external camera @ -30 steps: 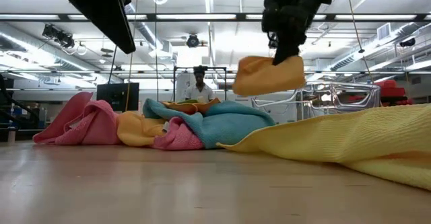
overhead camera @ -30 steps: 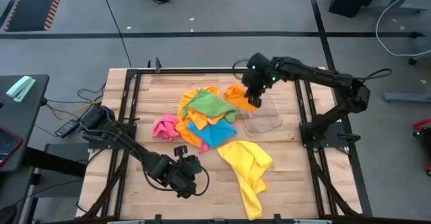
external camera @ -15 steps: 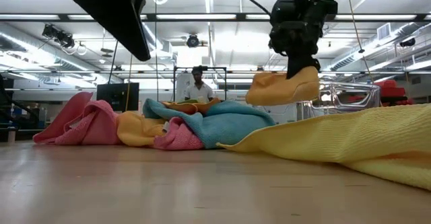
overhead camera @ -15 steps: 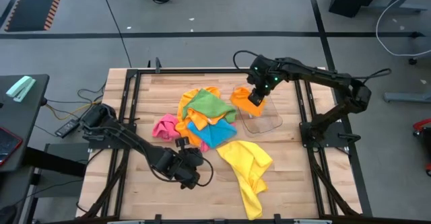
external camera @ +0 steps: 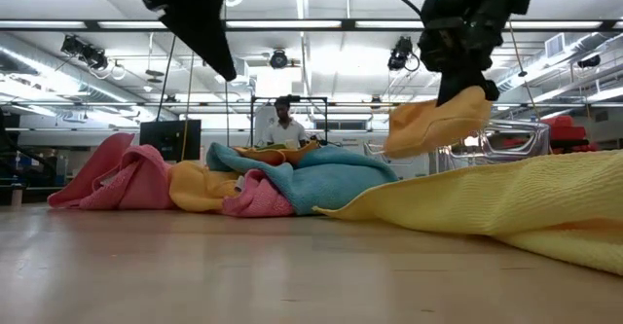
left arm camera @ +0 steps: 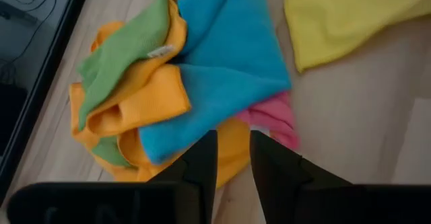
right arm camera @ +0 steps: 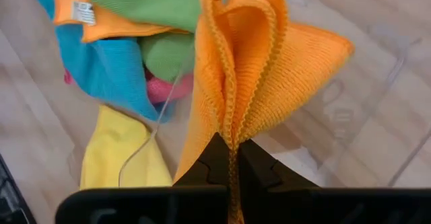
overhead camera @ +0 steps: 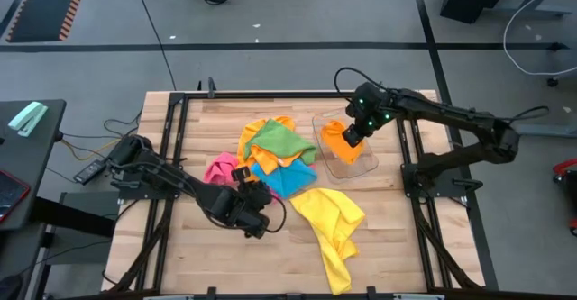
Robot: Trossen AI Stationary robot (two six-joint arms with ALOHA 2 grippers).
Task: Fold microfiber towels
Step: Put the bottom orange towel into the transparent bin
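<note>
The table (overhead camera: 189, 255) is pale wood planks in a black metal frame, on a grey concrete floor crossed by a dark line. At far left a dark side desk (overhead camera: 27, 156) carries a mint-green object (overhead camera: 28, 118), and cables (overhead camera: 99, 142) trail beside the table.

The left gripper (overhead camera: 255, 221) hangs well above the near-centre of the table, just by the towel pile; in its wrist view the fingers (left arm camera: 202, 167) stand slightly apart with nothing between them.

The pile (overhead camera: 270, 160) lies mid-table: pink towel (overhead camera: 219, 168) at its left, then orange (overhead camera: 255, 138), green (overhead camera: 281, 141) and blue (overhead camera: 287, 179) bunched together. A small white tag (left arm camera: 159, 52) shows on the orange hem; its writing is too small to read. A yellow towel (overhead camera: 335, 228) sprawls from the pile toward the near edge.

To the right, the right gripper (overhead camera: 351, 139) is clenched on a folded orange towel (overhead camera: 335, 141), holding it up over the clear tray (overhead camera: 365, 163); the low view shows it hanging clear of the table.

The low view looks into a workshop hall with ceiling strip lights (external camera: 292, 24), pipework and a person (external camera: 284, 125) standing at a bench far back.
</note>
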